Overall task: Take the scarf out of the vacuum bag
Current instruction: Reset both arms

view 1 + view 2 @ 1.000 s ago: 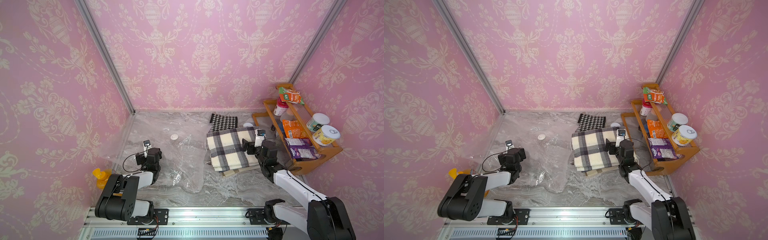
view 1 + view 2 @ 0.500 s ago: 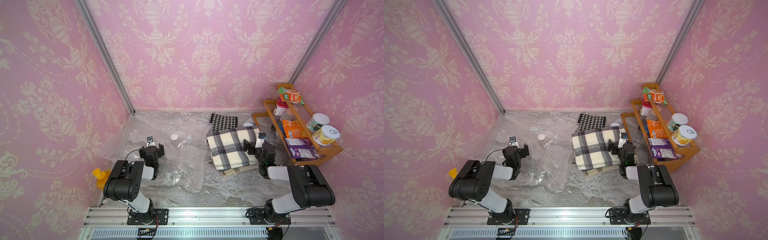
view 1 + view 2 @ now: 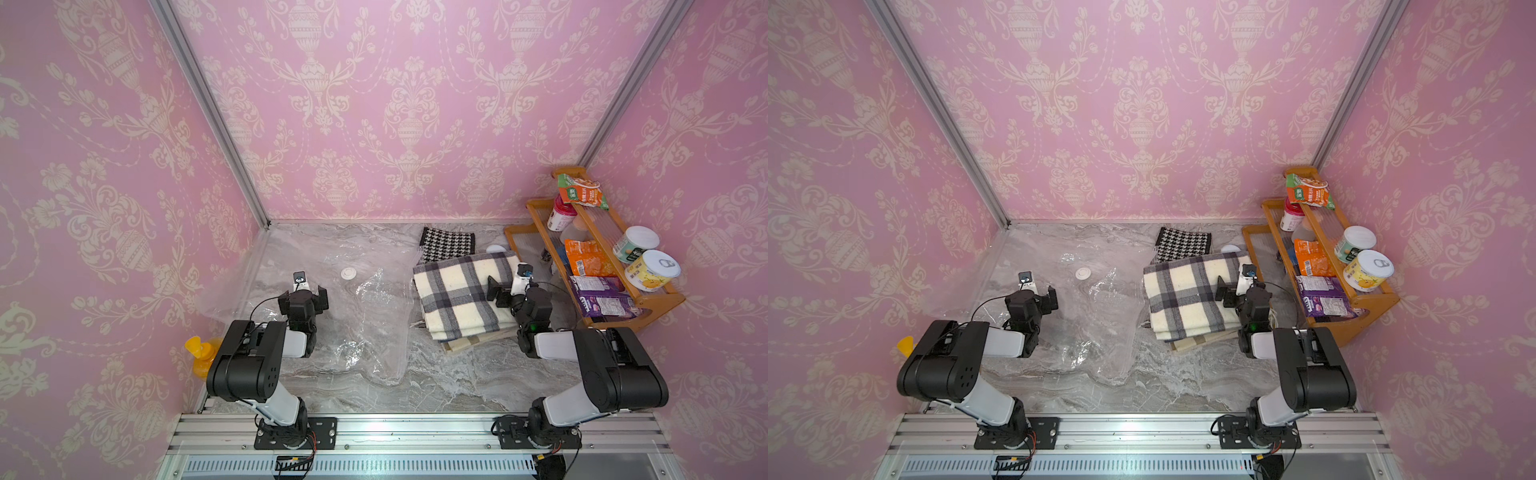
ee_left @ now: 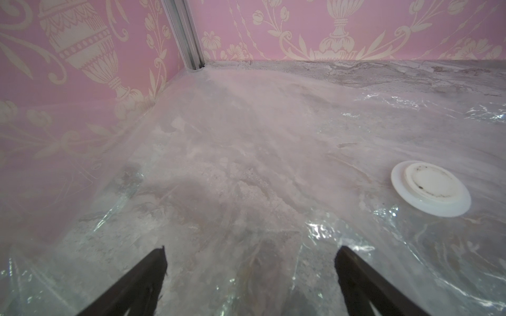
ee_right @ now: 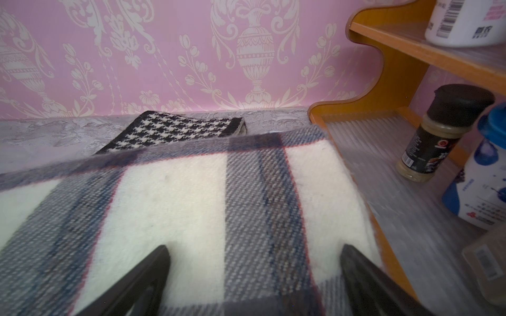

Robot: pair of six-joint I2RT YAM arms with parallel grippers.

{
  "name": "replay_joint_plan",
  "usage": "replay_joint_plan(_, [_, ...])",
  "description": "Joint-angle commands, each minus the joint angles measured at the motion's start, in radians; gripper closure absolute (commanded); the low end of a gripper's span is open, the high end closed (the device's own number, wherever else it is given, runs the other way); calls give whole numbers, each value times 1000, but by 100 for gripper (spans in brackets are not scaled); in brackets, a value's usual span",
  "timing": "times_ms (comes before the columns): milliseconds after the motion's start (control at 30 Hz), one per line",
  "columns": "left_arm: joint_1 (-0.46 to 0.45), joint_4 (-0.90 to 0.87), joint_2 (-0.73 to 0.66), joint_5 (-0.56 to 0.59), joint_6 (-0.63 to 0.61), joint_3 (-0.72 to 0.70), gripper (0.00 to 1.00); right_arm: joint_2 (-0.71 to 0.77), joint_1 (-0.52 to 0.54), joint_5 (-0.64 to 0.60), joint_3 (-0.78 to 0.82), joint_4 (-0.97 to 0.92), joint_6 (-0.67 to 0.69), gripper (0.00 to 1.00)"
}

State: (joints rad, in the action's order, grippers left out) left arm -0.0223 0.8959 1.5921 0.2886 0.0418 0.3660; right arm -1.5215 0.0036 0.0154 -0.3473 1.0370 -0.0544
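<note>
I read the scene from the front side of the desk (image 3: 436,386). The left gripper (image 3: 303,298) is released: in the left wrist view its jaws stand wide apart over clear plastic, with nothing between them. The vacuum bag (image 3: 365,320) lies flat and crinkled on the desk, its white valve disc (image 4: 431,188) facing up, just beside the left gripper. The plaid scarf (image 3: 457,295) lies folded on the desk, just beside the bag's right edge. A houndstooth cloth (image 3: 448,245) lies behind it. The right gripper (image 5: 254,249) is released above the scarf's right part and grasps nothing. A wooden rack (image 3: 654,309) stands at the far right.
</note>
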Motion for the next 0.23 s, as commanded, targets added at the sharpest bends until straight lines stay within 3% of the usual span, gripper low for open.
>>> replay_joint_plan(0, [7,-20,-8,-26,6,10,1,-26,17,94,24,-4,66,0])
replay_joint_plan(200, [8,-20,-9,-25,7,10,1,-24,-5,61,-7,-66,24,0])
